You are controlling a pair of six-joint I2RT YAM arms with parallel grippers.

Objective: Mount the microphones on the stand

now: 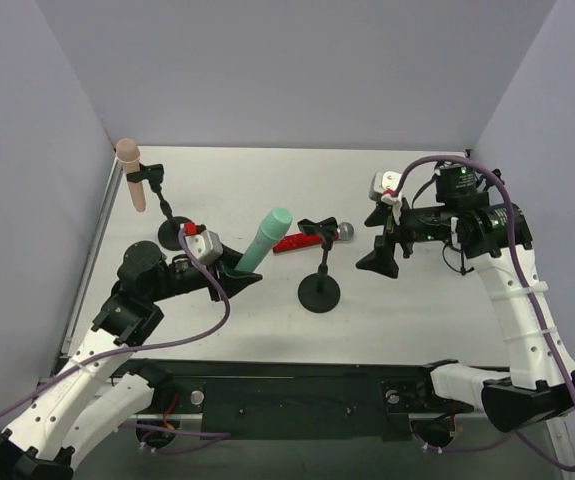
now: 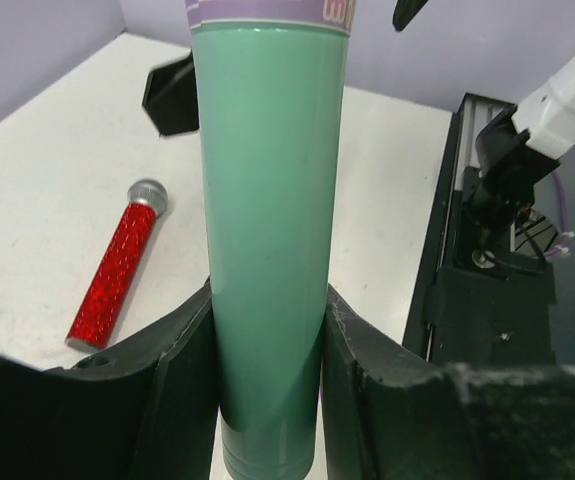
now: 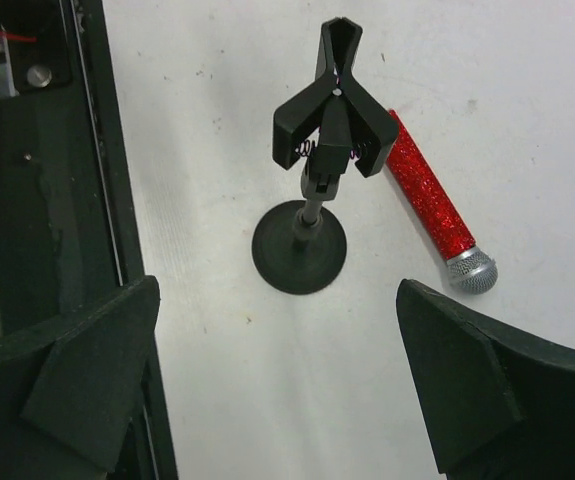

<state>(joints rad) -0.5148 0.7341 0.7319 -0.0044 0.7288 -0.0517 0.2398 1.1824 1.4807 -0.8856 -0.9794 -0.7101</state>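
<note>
My left gripper (image 1: 235,270) is shut on the lower body of the mint green microphone (image 1: 265,240), which tilts up to the right, just left of the middle stand (image 1: 319,278). In the left wrist view the green microphone (image 2: 267,200) stands clamped between both fingers of the left gripper (image 2: 267,305). The glittery red microphone (image 1: 312,238) lies flat on the table behind that stand; it also shows in the right wrist view (image 3: 432,205). The stand's clip (image 3: 334,110) is empty. The pale pink microphone (image 1: 134,180) sits clipped in the far-left stand (image 1: 170,230). My right gripper (image 1: 382,250) is open and empty, right of the middle stand (image 3: 302,250).
The black mounting rail (image 1: 297,385) of the arm bases runs along the near edge and shows in the left wrist view (image 2: 487,290). Grey walls close in the table at the left, back and right.
</note>
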